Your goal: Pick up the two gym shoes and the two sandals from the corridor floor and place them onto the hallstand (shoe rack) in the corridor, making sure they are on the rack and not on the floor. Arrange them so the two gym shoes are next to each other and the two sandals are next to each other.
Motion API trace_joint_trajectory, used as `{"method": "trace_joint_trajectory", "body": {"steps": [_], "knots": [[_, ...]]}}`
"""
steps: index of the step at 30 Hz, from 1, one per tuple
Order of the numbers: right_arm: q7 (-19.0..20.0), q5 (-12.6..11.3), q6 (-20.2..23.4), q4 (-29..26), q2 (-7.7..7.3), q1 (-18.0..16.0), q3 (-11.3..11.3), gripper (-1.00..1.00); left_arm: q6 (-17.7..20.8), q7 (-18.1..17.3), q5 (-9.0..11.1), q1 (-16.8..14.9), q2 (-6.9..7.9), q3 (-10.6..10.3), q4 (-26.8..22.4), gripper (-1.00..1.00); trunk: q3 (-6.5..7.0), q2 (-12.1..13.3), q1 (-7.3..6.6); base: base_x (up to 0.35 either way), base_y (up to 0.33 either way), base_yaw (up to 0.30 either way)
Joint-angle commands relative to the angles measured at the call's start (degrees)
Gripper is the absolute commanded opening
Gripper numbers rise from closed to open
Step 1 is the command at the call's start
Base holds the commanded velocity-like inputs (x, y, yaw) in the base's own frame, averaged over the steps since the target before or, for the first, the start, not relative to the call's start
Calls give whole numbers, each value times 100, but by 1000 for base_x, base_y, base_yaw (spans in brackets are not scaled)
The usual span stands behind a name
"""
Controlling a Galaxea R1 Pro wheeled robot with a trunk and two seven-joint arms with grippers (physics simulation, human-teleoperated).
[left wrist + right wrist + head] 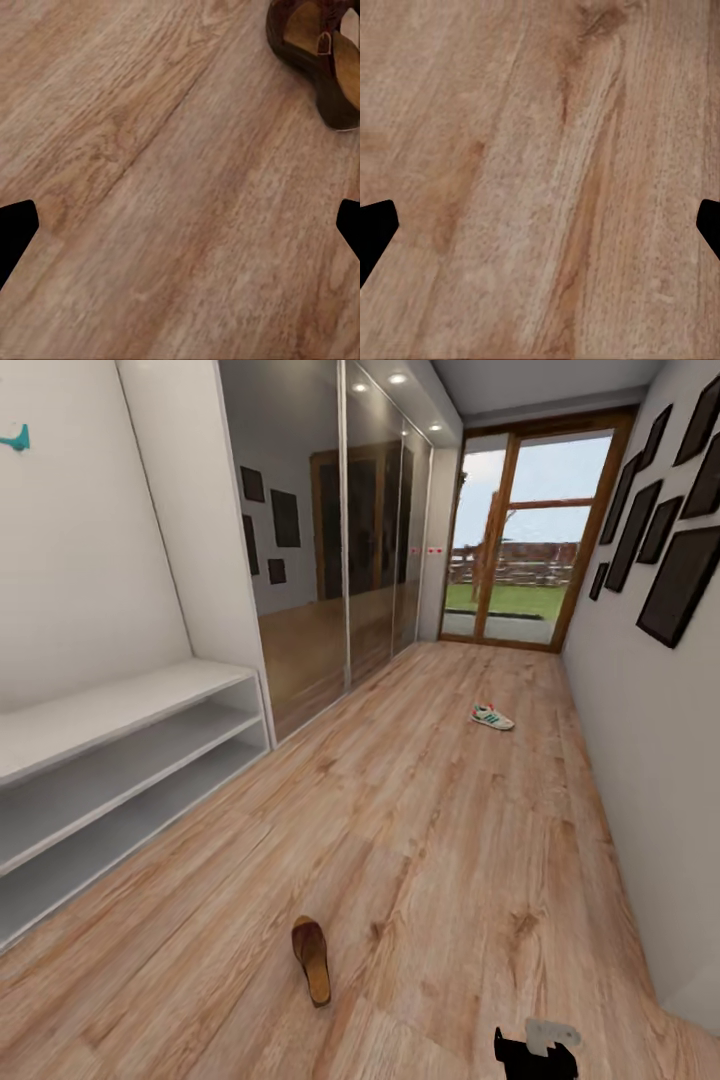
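Sandal (pixel 311 958) lay loose on corridor floor (pixel 430 840), near robot, well apart from hallstand (pixel 110 780) at left; rack shelves bare, so no shoe stowed yet. One gym shoe (pixel 492 717) sat far down hall toward glass door (pixel 520 530). Left gripper (pixel 180 225) spread wide, empty, over planks w/ sandal beside it, prob. lining up first pick. Right gripper (pixel 540 225) likewise apart, nothing held.

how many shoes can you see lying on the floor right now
2. A brown sandal lies on the wood floor close to the robot, and a white-and-green gym shoe lies farther down the corridor toward the glass door. Others may be out of view.
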Motion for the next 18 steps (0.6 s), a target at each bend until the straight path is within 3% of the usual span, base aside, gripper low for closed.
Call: {"method": "trace_joint_trajectory", "body": {"steps": [1, 8, 18], "knots": [[2, 1, -24, 3, 0, -2, -26, 100, 2, -56, 52, -5, -2, 20, 9, 100, -5, -2, 2, 313, 0, 277], [2, -1, -25, 3, 0, -2, -26, 100, 2, -55, 52, -5, -2, 20, 8, 100, -5, -2, 2, 326, 0, 274], [-2, -7, -25, 3, -8, -2, -34, 100, -5, -56, 52, -5, -2, 16, 9, 100, -5, -2, 2, 224, -172, 41]]}}
